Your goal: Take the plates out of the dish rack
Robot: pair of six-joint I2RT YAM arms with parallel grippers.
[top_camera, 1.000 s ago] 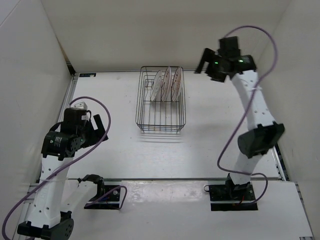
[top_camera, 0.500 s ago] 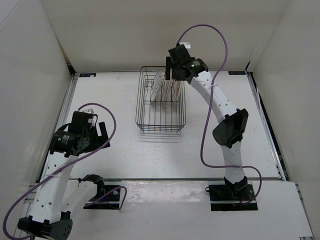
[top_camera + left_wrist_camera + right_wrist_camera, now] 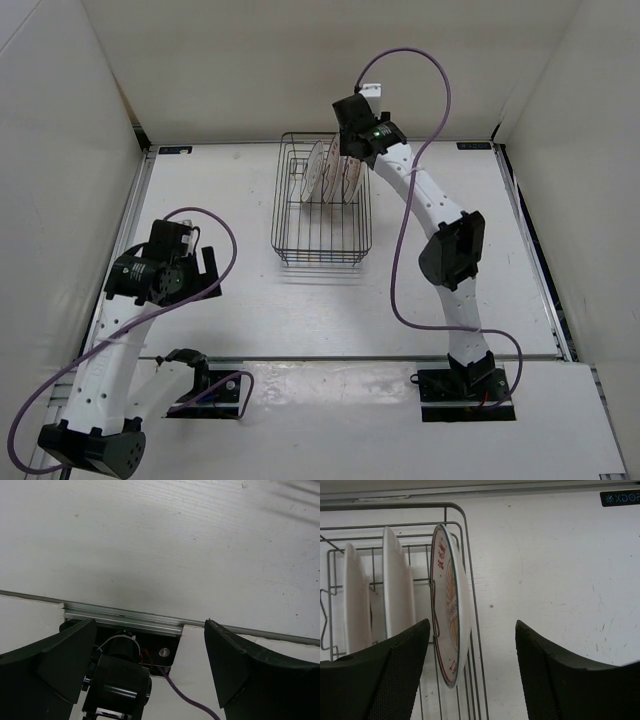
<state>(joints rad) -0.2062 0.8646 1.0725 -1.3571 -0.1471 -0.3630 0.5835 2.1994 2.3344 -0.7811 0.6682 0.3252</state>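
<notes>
White tabletop: painted, with faint grain and small scuffs in your left wrist view; matte and evenly lit.
Enclosure: plain white walls close off the back and both sides of the table.
Front edge: an aluminium rail runs across it; a black base mount sits just below the rail in the left wrist view.
Back edge: a small black label (lettering reads "XDOF") lies flat by the wall.
Dish rack: dark wire, at back centre of the table, long axis running away from you.
Plates: three, upright on edge, side by side at the rack's far end.
Right gripper: fingers spread wide, poised over the rack's far right side. The outermost plate shows in the gap, close to one finger; you cannot confirm contact from these views.
Left gripper: fingers spread wide, pointed down at the front rail, well apart from the rack.
Cabling: a purple cable loops above the right arm.
</notes>
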